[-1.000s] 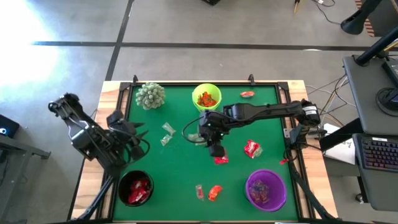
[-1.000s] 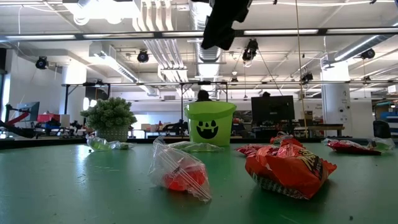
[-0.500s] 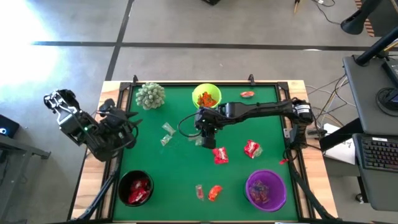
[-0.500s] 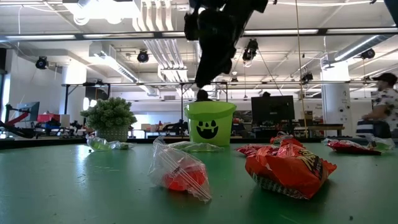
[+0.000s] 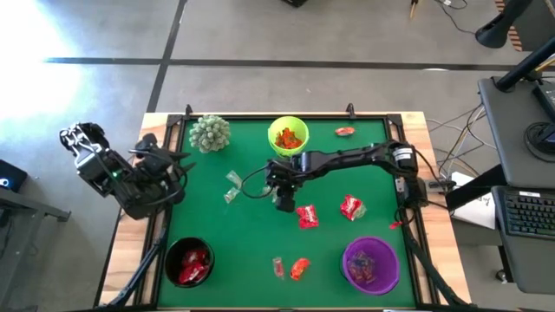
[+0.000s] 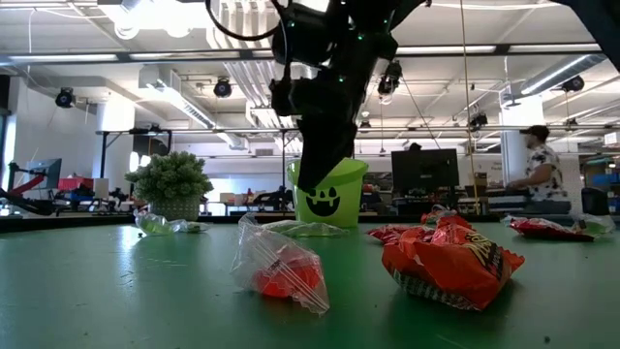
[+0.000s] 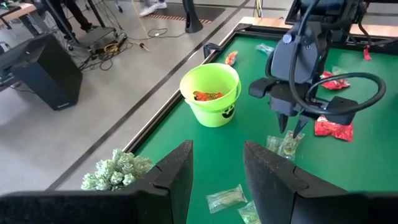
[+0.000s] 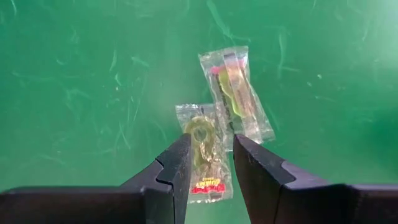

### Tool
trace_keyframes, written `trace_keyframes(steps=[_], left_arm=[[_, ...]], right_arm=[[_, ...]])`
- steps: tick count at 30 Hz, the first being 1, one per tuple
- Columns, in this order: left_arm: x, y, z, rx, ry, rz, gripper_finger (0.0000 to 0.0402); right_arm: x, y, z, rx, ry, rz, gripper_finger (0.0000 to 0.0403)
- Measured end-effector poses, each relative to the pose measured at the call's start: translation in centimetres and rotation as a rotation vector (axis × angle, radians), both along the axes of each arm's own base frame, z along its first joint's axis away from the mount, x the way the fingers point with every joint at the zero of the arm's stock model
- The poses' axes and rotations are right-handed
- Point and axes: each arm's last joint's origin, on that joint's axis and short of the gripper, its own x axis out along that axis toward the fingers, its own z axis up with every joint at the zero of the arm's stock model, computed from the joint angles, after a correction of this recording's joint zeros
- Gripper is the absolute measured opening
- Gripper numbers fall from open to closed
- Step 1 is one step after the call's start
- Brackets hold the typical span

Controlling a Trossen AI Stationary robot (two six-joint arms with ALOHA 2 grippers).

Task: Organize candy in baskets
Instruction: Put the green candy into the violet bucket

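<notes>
Right gripper (image 5: 282, 201): over the middle of the green table (image 5: 251, 251), pointing down, fingers (image 8: 163, 180) a narrow gap apart, holding nothing; two clear-wrapped sweets (image 8: 219, 118) lie on the cloth directly beneath the tips, side by side.

Left gripper (image 5: 178, 165): at the table's left edge, off the cloth, fingers (image 7: 174, 174) parted with nothing between them.

Candy on the cloth, near edge first: one orange sweet (image 5: 300, 268) and a clear one (image 5: 278, 266) between the black basket (image 5: 189, 262) and the purple basket (image 5: 371, 264), both of which hold candy. Two red packs (image 5: 307, 216) near the middle. Two pale sweets (image 5: 232, 186) left of the right gripper.

Far edge: lime green basket (image 5: 288, 136) with orange candy inside; one red sweet (image 5: 344, 131) just right of it; spiky plant (image 5: 210, 133) to its left.
</notes>
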Motion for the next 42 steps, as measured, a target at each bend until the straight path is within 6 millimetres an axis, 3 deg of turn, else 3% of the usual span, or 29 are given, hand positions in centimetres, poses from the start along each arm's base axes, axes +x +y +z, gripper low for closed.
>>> trace_keyframes(steps=[10,16,27,42], left_arm=[[-0.3,0.2,0.1,-0.001,-0.003,-0.006,0.0125],[-0.3,0.2,0.1,0.0,-0.002,-0.006,0.0125],[-0.3,0.2,0.1,0.002,0.001,-0.008,0.0125],[-0.2,0.2,0.1,0.002,0.002,-0.008,0.0125]], right_arm=[[-0.2,0.0,-0.7,0.018,0.05,0.001,0.0109],[-0.1,0.4,-1.6,0.123,0.072,0.043,0.0109],[0.0,0.1,-3.1,0.033,0.107,0.006,0.0109],[-1.3,-0.1,-5.4,0.048,0.145,-0.009,0.0109]])
